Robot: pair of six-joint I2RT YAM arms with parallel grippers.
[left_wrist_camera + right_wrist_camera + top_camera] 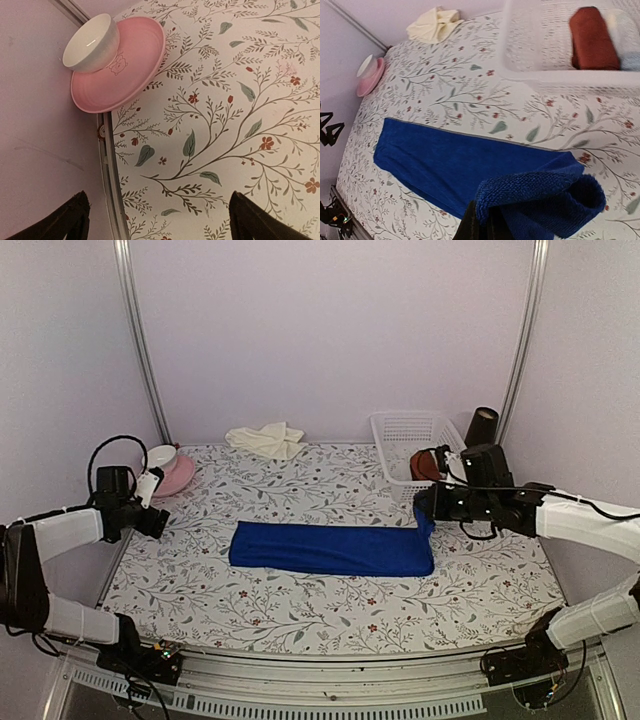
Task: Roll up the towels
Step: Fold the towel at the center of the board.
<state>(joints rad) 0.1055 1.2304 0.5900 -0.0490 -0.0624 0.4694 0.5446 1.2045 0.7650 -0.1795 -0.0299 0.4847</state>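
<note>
The royal blue towel [330, 548] lies folded in a long strip across the middle of the table. My right gripper [426, 510] is shut on its right end and lifts that end, curling it over; the right wrist view shows the raised fold [540, 197] pinched between my fingers [470, 226]. The cream towel [266, 439] lies crumpled at the back of the table and also shows in the right wrist view [434, 24]. My left gripper [152, 522] is open and empty above the table's left edge, far from both towels.
A pink plate [131, 65] with a white bowl [91, 42] on it sits at the back left. A white basket [410, 440] at the back right holds a dark red roll [591, 39] and a pale roll [625, 35]. A dark cylinder [482, 426] stands to the right of it.
</note>
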